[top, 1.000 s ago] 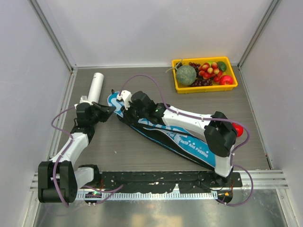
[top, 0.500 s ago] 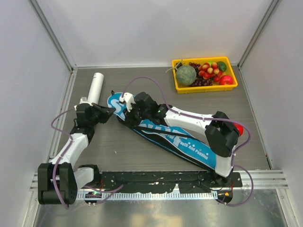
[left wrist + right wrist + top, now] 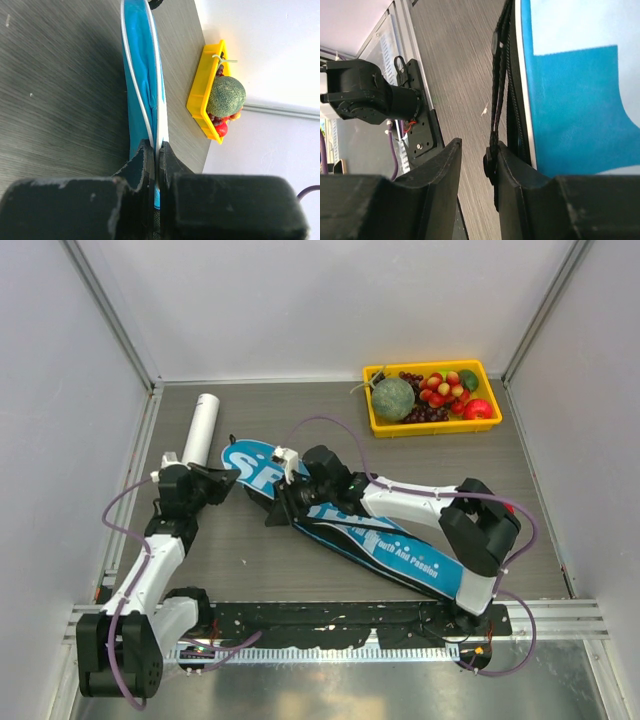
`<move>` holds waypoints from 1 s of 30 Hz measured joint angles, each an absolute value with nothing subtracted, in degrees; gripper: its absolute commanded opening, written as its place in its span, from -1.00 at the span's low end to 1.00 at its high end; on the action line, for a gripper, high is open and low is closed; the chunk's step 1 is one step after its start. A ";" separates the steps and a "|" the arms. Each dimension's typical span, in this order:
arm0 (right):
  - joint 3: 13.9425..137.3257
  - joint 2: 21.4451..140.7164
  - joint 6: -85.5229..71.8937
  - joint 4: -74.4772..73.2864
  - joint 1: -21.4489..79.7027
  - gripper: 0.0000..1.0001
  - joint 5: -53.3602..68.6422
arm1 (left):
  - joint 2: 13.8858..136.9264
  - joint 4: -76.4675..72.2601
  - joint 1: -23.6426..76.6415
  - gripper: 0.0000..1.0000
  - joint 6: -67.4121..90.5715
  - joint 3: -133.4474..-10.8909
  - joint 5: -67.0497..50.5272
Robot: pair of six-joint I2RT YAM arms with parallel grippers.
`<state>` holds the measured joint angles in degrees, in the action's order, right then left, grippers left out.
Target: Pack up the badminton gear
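**Top view.** The blue racket bag (image 3: pixel 400 550) lies diagonally on the surface (image 3: pixel 250 560), head end toward 10 o'clock and handle end toward 4 o'clock. Within the last second the right gripper (image 3: pixel 280 508) has come off the top of the head end and moved to the bag's near edge, uncovering the "SP" lettering. The left gripper (image 3: pixel 228 480) remains at the head tip. Judged meaning: the right arm is repositioning for a new hold along the bag's edge while the left keeps the bag anchored. No rackets or shuttlecocks are visible (whether they are inside cannot be told). The white tube (image 3: pixel 203 423) sits at 11 o'clock of the left gripper, outside the bag, so packing is judged incomplete. The yellow fruit tray (image 3: pixel 420 430) at 1 o'clock is well apart and obstructs nothing.

**Left wrist view.** The left gripper (image 3: pixel 159 150) is clamped on the bag's white-piped rim.

**Right wrist view.** The right gripper (image 3: pixel 475 150) stands narrowly apart, bare surface showing in the gap and nothing clamped. A black strap (image 3: pixel 501 75) runs along the bag edge, touching one finger, and could snag on closing.
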<state>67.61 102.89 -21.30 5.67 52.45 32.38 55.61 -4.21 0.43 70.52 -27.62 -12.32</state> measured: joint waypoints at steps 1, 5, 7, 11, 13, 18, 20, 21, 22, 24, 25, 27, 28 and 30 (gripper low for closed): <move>67.00 102.61 -21.41 6.00 52.51 -0.23 32.34 | 55.29 -3.66 0.43 -1.00 70.67 -27.62 -12.12; 65.78 101.16 -21.04 4.97 52.51 -0.54 31.14 | 54.61 -2.55 0.43 -1.00 72.07 -27.51 -11.53; 65.78 100.33 -20.16 3.92 52.58 -0.81 29.36 | 54.33 -2.17 0.43 -1.00 73.01 -27.40 -11.31; 66.52 97.69 -17.23 0.05 52.77 -0.90 20.08 | 52.45 0.56 0.45 -1.00 74.04 -27.40 -10.11; 67.68 96.05 -15.14 -1.32 52.84 -0.90 16.34 | 50.46 2.90 0.54 -1.00 74.78 -27.40 -8.86; 73.47 96.25 -10.00 -3.36 52.97 -0.89 12.67 | 47.35 7.14 0.80 -1.00 76.38 -28.71 -5.30; 75.66 98.13 -8.34 -3.64 52.97 -0.84 11.75 | 47.44 9.17 1.04 -1.00 77.19 -29.98 -3.90; 76.40 99.15 -7.60 -3.42 52.97 -0.83 11.38 | 47.64 10.31 1.10 -1.00 77.67 -30.57 -3.14; 76.95 100.22 -7.01 -2.98 52.95 -0.78 11.14 | 47.97 11.81 1.17 -1.00 78.15 -31.18 -2.33; 77.25 101.73 -6.07 -1.72 52.93 -0.65 10.87 | 49.10 15.07 1.34 -1.00 79.22 -32.47 -0.60; 77.25 102.39 -5.63 -0.95 52.84 -0.54 10.83 | 49.78 16.62 1.50 -1.00 79.61 -33.04 0.10; 77.25 102.89 -5.02 -0.43 52.62 -0.25 10.85 | 50.83 18.61 1.80 -1.00 80.82 -33.65 0.93; 77.25 102.89 -5.02 -0.38 52.49 -0.23 10.83 | 50.96 19.07 1.91 -1.00 81.28 -33.69 1.06; 77.49 102.89 -4.78 -0.32 52.25 -0.21 10.59 | 50.98 20.10 2.20 -1.00 82.72 -33.71 1.10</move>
